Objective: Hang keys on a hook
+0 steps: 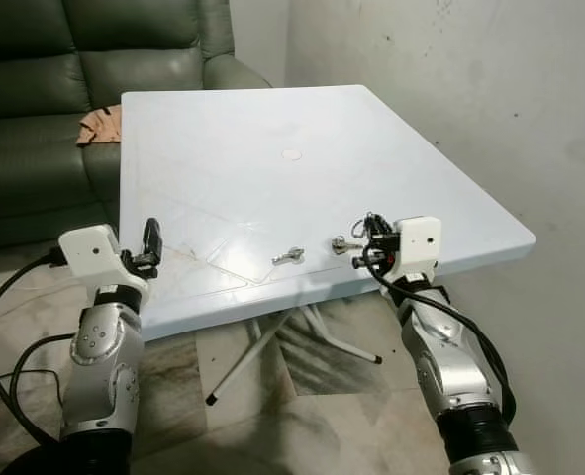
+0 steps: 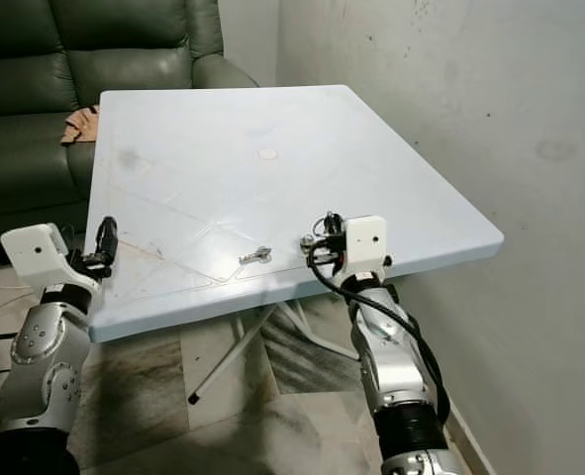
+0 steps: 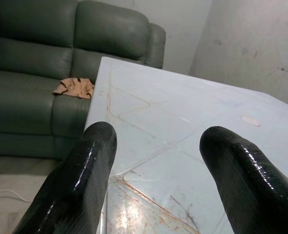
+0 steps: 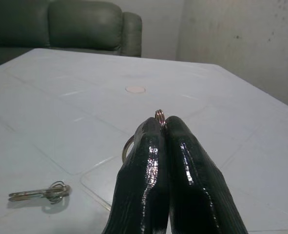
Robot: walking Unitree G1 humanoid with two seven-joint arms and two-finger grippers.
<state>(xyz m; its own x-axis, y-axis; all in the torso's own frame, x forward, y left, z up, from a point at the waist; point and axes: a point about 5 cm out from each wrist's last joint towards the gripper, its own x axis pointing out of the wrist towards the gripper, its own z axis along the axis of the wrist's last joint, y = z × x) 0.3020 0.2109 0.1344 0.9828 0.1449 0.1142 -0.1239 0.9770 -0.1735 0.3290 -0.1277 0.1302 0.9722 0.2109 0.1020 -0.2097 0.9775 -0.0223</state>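
Off to my far left stands a dark green sofa, and on its seat cushion, just beside the table's back left corner, lies a crumpled tan cloth. My left claw hangs at the near left edge of the white table, raised slightly above the top. Its two black fingers are spread wide with bare tabletop between them, and they hold nothing.

The table is a pale plastic square on crossed folding legs, with faint raised lines and some brownish scuffs near my left side. A small round plug sits at its middle.

Further right, near the front edge, a small bunch of keys lies flat on the table, apart from both claws. From my right wrist I see the same bunch lying well off to one side of my fingers, its keys fanned from a little ring.

Right of that, my right claw sits low over the front part of the table. Its fingers are pressed together, pinching a metal key ring whose top loop peeks out above the fingertips, with another curve of ring showing beside one finger. What hangs from it I cannot make out.

On my right rises a stained white wall, close beside the table's right edge.
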